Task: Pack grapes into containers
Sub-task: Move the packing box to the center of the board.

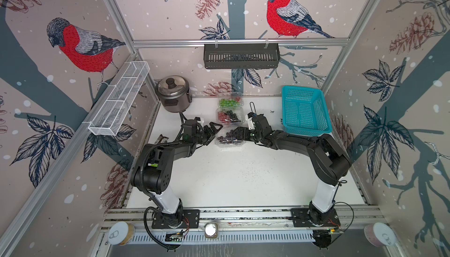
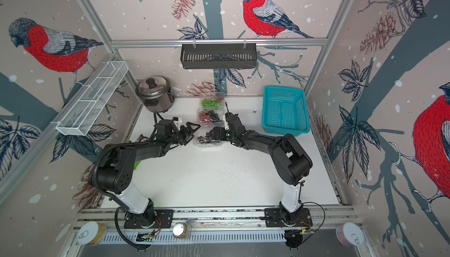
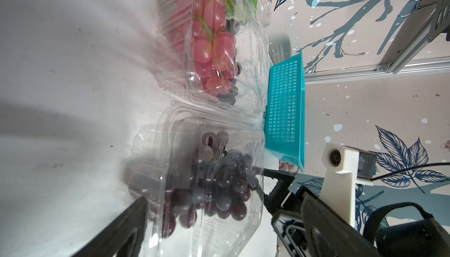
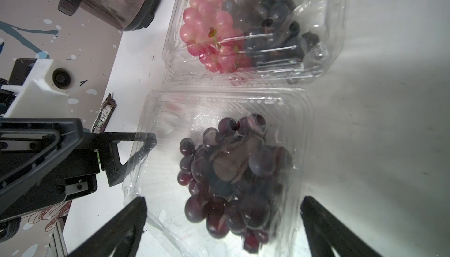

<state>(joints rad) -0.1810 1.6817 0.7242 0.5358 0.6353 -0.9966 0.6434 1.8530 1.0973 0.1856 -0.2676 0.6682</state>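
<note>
Three clear containers stand in a row on the white table [image 1: 243, 175]. The far one [image 1: 230, 100] holds green grapes [image 1: 227, 103]. The middle container [image 4: 323, 24] holds red grapes [image 4: 209, 36] and dark ones [image 4: 272, 17]. The near container [image 1: 229, 143] holds dark purple grapes [image 4: 226, 170], blurred through its clear plastic. My left gripper [image 1: 215, 132] is open at that box's left side, with one fingertip [image 4: 148, 139] at its edge. My right gripper [image 4: 222, 219] hangs open over the same box, its fingers either side of it.
A turquoise basket [image 1: 304, 109] stands at the back right. A steel rice cooker [image 1: 174, 92] sits at the back left. A white wire rack [image 1: 119, 97] and a black shelf [image 1: 241, 56] hang on the walls. Cans [image 1: 120, 233] stand along the front rail.
</note>
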